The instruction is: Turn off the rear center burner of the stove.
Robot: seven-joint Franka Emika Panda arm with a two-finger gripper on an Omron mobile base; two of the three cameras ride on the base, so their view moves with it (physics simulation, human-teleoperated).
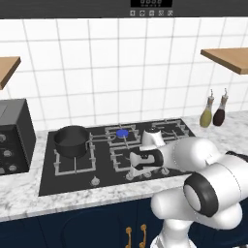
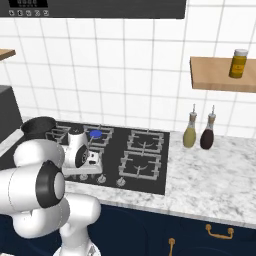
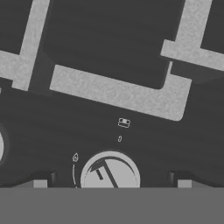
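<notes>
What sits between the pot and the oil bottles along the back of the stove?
In the left base view, between the pot and the oil bottles lie the blue-glowing rear center burner and a rear right grate.

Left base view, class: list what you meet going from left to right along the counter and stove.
Black countertop oven → dark pot on the stove → blue-glowing rear center burner → yellowish oil bottle → dark bottle.
</notes>
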